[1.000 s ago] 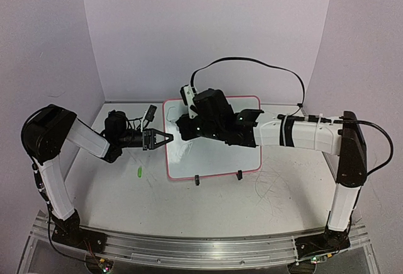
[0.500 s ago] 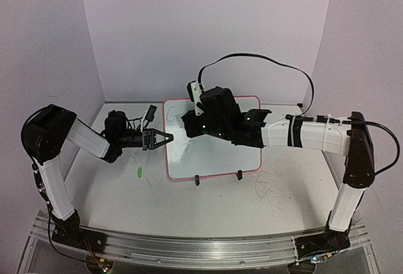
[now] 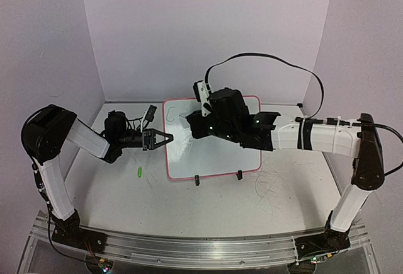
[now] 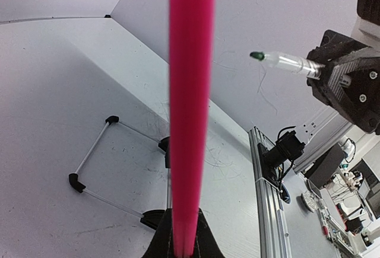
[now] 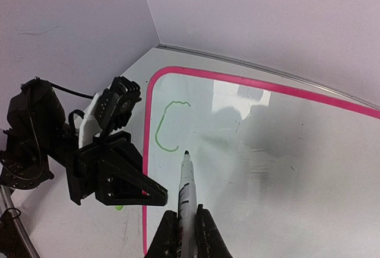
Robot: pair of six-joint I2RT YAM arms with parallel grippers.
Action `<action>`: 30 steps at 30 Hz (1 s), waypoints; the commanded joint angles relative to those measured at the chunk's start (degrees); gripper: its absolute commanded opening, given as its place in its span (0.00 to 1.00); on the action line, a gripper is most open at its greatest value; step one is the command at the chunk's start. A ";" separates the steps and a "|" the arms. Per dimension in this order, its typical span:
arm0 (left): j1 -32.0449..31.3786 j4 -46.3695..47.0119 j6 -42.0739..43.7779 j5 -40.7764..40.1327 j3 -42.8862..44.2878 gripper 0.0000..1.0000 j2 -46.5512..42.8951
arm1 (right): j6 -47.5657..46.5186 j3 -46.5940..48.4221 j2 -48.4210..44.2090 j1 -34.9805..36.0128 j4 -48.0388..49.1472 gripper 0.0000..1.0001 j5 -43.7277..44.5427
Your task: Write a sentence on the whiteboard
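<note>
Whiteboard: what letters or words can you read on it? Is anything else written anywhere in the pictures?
"C": one green letter, near the far left corner of the whiteboard.
Marker: no print can be made out on it.
Grey scratches on the table: only scribbles, no letters.
Nothing else can be read in any view.

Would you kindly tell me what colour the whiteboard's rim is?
The whiteboard rim is pink-red, clearest in the right wrist view.
</note>
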 commanded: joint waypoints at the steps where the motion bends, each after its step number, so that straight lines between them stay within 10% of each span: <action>1: 0.23 0.28 -1.34 -0.47 -0.86 0.00 0.07 | -0.75 -0.89 -2.82 -0.19 2.31 0.00 -1.05; 30: 0.29 0.13 -1.64 -1.21 -0.92 0.00 0.01 | -1.05 1.29 0.19 -0.50 3.90 0.00 0.14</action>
